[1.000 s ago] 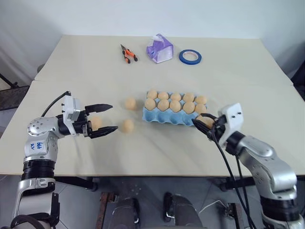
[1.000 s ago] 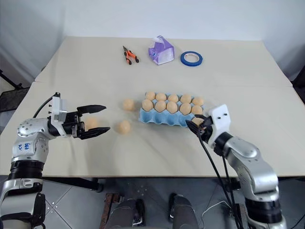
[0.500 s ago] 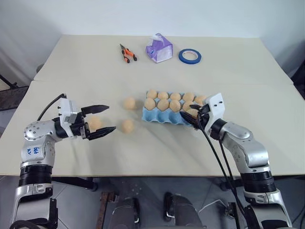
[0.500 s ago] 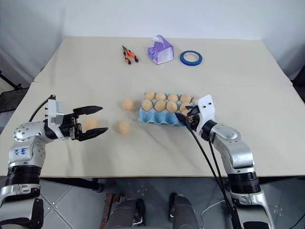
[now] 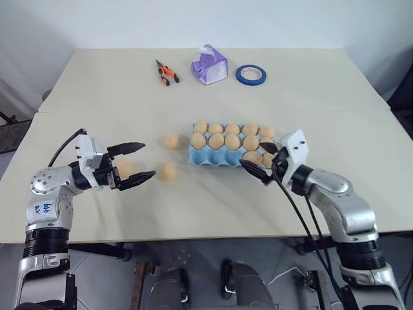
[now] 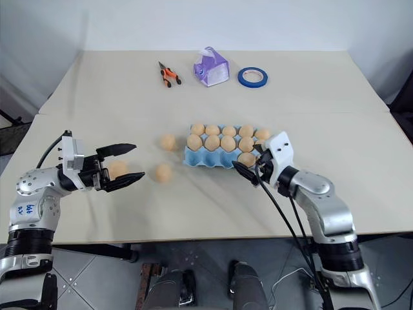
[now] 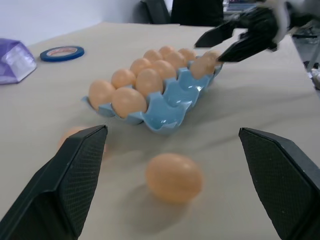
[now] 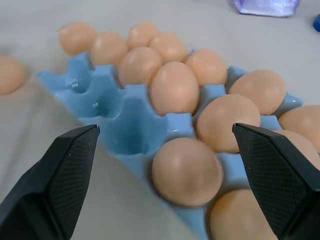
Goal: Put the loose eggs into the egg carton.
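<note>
The light blue egg carton (image 5: 206, 157) lies mid-table with most cups filled; its near-left cups (image 8: 125, 127) are bare. My right gripper (image 5: 253, 157) stands open at the carton's near right side, its fingers on either side of an egg (image 8: 187, 172) that sits in a front cup. Three loose eggs lie left of the carton: one (image 5: 171, 140) farther back, one (image 5: 169, 171) nearer, one (image 5: 124, 168) under my left gripper's fingers. My left gripper (image 5: 147, 160) is open above the table, pointing toward the nearer egg (image 7: 172, 177), holding nothing.
Along the far edge of the table lie orange-handled pliers (image 5: 164, 71), a purple tissue pack (image 5: 208, 64) and a blue tape roll (image 5: 250, 75). A seam runs across the table behind the carton.
My right gripper carried an egg from the carton's right end to a front cup and opened; the egg now rests in the cup. The left gripper has stayed open and in place.
</note>
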### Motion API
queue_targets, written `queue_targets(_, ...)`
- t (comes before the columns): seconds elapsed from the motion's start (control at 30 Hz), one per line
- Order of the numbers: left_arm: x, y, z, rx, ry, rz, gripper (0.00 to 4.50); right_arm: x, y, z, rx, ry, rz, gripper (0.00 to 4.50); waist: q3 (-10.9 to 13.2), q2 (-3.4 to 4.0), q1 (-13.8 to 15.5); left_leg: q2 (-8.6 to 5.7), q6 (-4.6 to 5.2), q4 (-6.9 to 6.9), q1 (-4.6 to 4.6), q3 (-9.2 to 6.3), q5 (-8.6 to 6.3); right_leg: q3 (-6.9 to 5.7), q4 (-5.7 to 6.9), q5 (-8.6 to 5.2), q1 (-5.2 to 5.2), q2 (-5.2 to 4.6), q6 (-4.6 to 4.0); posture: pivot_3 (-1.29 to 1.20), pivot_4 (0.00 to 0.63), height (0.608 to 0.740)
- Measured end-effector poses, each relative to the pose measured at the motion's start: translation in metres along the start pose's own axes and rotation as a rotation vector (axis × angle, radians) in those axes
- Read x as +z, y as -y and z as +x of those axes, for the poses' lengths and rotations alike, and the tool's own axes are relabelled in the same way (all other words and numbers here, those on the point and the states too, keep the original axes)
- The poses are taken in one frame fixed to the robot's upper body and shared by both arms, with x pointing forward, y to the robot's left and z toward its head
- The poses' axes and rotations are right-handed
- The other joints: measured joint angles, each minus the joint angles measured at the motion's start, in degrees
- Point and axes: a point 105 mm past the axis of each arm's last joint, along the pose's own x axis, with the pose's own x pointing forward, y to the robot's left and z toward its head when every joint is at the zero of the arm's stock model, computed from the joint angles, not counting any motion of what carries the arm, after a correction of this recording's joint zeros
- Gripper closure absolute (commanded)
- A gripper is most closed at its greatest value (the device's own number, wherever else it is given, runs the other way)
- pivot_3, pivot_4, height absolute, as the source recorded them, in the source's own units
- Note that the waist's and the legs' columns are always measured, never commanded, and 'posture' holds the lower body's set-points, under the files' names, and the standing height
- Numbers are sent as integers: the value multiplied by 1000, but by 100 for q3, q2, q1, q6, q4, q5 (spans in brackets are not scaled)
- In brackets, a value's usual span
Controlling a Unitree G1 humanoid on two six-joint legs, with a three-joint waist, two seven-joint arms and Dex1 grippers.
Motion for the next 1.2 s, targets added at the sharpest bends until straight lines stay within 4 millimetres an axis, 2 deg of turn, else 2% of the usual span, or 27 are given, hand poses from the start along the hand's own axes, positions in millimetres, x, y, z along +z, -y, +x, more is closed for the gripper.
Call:
queue_targets(0.13,3,-13,-17,127,-8,33,0,-6,7,-22,-6,-16,-48,35,0,0,-7,-1,2,2,6,14,-4,6,0,2,0,0,4,0,150,740)
queue_targets(0.3,-19,-14,-57,337,-86,2,0,-6,15,-50,11,1,-86,35,0,0,-27,6,-5,-6,10,20,-8,25,2,1,-8,3,2,0,150,740)
queue_targets(0.5,-30,-1,-96,494,-159,-8,0,-5,14,-58,113,19,-79,35,0,-1,-1,5,-23,-2,11,21,-22,29,1,2,-7,-3,-1,0,150,740)
queue_targets(0.6,-37,3,-106,539,-174,-24,0,-7,12,-60,159,16,-66,35,0,-1,19,6,-23,-2,11,18,-23,28,0,3,-8,-4,-5,0,150,740)
queue_targets(0.73,-39,6,-109,560,-183,-22,0,-1,10,-56,189,30,-80,35,0,0,17,6,-24,-5,10,18,-23,30,-6,5,-9,-5,-7,0,150,740)
queue_targets(0.87,-34,4,-102,552,-165,9,0,0,9,-53,197,31,-86,35,0,0,21,7,-27,-11,8,18,-24,29,-9,4,-13,-5,-7,0,150,740)
queue_targets(1.07,-29,-10,-57,483,-92,21,0,-2,8,-50,189,27,-79,35,0,0,115,5,-25,-4,7,24,-23,28,-7,8,-12,-4,-5,0,150,740)
queue_targets(1.2,-36,-21,-41,471,-109,5,0,-4,7,-50,176,21,-73,35,0,0,129,5,-26,-6,9,34,-24,31,-5,8,-14,-1,-5,0,150,740)
